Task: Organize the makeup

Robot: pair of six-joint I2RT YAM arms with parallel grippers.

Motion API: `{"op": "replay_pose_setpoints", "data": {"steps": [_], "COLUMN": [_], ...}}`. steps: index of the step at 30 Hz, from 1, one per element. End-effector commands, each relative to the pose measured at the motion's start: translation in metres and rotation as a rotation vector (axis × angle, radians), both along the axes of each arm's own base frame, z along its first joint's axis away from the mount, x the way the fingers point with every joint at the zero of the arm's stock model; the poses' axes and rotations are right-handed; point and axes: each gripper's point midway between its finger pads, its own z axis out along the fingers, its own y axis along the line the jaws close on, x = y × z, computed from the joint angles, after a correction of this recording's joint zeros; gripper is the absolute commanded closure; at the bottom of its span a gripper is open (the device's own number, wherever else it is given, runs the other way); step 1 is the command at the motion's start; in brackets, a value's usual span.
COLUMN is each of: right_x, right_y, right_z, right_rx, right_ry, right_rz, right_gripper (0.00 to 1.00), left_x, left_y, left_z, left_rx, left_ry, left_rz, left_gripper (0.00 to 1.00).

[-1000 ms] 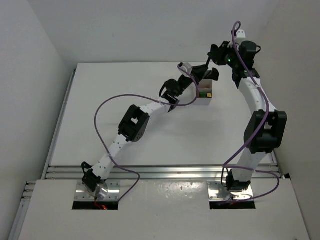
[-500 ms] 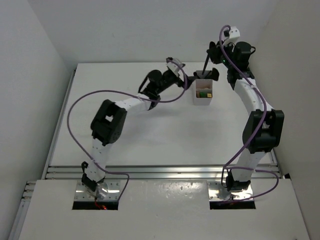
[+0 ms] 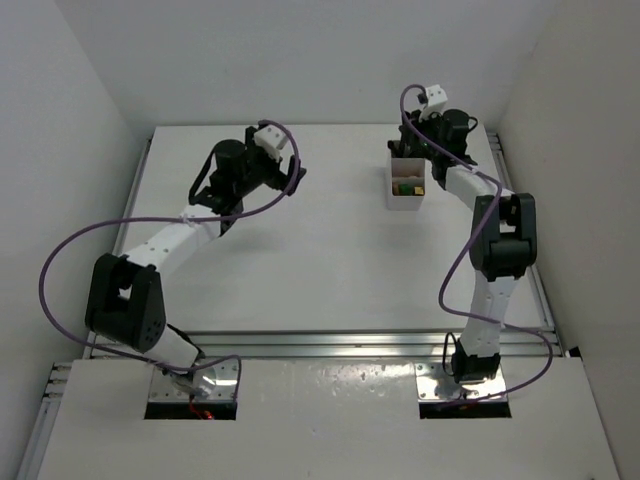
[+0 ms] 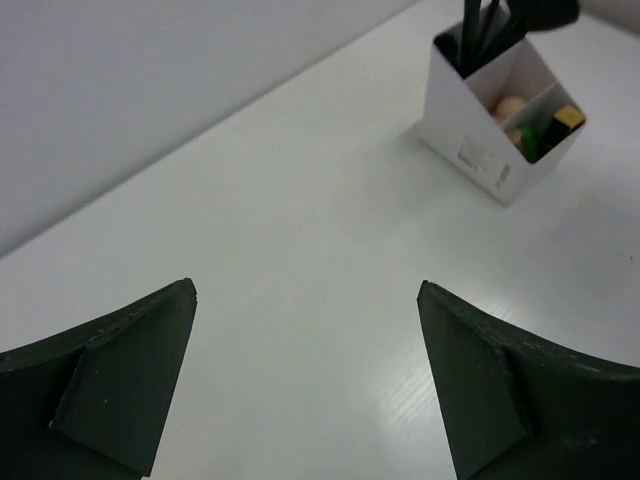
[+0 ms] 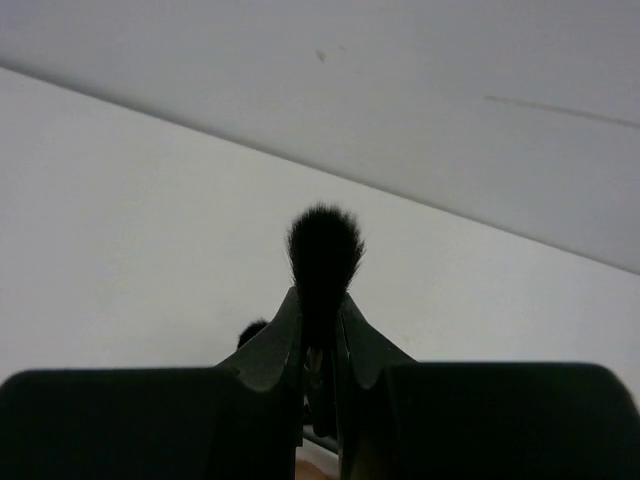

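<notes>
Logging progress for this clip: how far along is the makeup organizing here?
Nearly done. The box already holds a peach sponge, a green tube, a gold-brown tube and black brushes. In hand: the right gripper, jaws shut, grips a fluffy brush over the box. The left gripper hangs open, empty. Left: release that brush; no loose makeup shows on the table.

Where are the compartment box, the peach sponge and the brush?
compartment box (image 4: 455, 115), left wrist view, white outer wall.
peach sponge (image 4: 510, 106), left wrist view, rounded top.
brush (image 5: 323, 250), right wrist view, black bristle head.

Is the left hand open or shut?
Open. The left hand shows its two fingers far apart in the wrist view, with nothing held between them.
</notes>
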Motion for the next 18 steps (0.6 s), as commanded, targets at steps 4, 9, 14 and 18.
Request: {"op": "replay_pose_setpoints", "data": {"steps": [4,9,14,18], "right_x": [-0.004,-0.027,-0.043,-0.073], "right_y": [0.006,0.011,-0.005,-0.031], "right_z": [0.015,0.022,0.064,0.121], "right_rx": [-0.049,-0.022,-0.046,-0.055], "right_ry": [-0.102,-0.099,-0.129,-0.133], "right_rz": [0.039,0.031,-0.071,-0.209], "right_gripper": [0.91,0.42,0.16,0.0], "left_x": [-0.02,-0.036,-0.042,-0.045], "left_y": [0.042,0.058,0.08,0.1], "left_z": [-0.008,0.001,0.012,0.021], "left_rx": [0.03,0.03,0.032,0.027], "left_ry": [0.068,0.065,0.049,0.03], "left_rz": [0.134,0.165,0.208,0.262], "left_gripper": [0.01,0.01,0.01,0.01]}}
